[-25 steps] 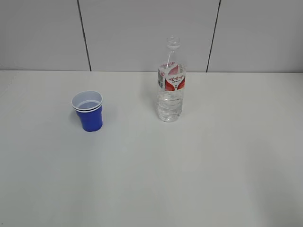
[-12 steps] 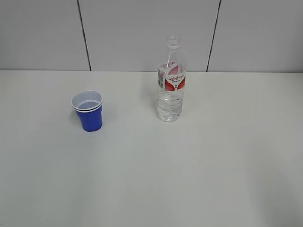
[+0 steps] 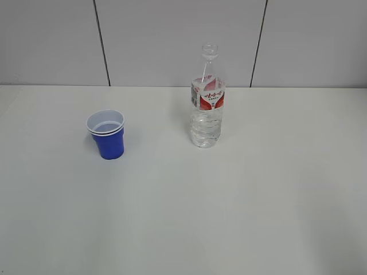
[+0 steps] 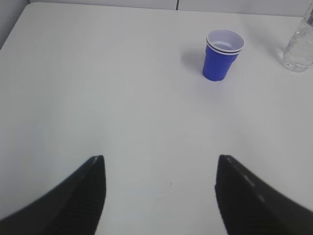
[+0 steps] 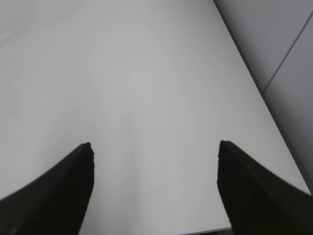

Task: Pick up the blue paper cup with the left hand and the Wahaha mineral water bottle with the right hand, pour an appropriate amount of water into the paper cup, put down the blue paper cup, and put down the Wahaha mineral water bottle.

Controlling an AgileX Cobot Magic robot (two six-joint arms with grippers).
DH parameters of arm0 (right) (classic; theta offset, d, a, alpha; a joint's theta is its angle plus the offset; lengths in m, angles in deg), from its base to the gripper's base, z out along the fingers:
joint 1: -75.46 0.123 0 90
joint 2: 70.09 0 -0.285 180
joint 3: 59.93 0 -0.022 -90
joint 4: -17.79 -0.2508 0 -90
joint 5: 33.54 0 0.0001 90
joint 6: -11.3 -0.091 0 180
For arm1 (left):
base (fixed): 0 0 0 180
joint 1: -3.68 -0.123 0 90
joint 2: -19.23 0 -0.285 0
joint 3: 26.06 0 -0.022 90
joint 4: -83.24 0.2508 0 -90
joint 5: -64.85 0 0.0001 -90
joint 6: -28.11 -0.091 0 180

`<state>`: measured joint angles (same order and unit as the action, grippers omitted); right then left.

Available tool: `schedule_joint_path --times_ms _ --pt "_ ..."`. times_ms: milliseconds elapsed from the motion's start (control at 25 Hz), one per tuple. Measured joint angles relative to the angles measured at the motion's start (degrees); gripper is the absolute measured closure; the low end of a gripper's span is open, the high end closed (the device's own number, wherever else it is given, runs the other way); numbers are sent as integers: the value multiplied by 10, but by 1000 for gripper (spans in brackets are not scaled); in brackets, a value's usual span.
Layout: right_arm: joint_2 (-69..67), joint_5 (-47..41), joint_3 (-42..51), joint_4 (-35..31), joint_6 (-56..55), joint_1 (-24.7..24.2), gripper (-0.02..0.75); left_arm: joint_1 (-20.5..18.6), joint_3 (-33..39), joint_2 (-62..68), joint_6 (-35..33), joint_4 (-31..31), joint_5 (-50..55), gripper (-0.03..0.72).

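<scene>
The blue paper cup [image 3: 108, 135] stands upright on the white table, left of centre; it also shows in the left wrist view [image 4: 221, 55], far ahead of my left gripper [image 4: 160, 161], which is open and empty. The Wahaha mineral water bottle [image 3: 207, 100] stands upright and uncapped at the table's middle, with water in its lower part; its base shows at the right edge of the left wrist view [image 4: 299, 49]. My right gripper [image 5: 155, 145] is open and empty over bare table. Neither gripper shows in the exterior view.
The white table [image 3: 229, 200] spreads around both objects. A grey panelled wall [image 3: 172, 40] stands behind it. The right wrist view shows the table's right edge [image 5: 254, 83] and the wall beyond.
</scene>
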<state>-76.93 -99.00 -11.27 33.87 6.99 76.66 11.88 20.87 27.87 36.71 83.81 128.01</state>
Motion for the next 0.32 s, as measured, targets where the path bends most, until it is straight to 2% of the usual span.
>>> schedule_joint_path --times_ms 320 --pt "0 0 0 0 0 0 150 0 0 0 0 0 0 156"
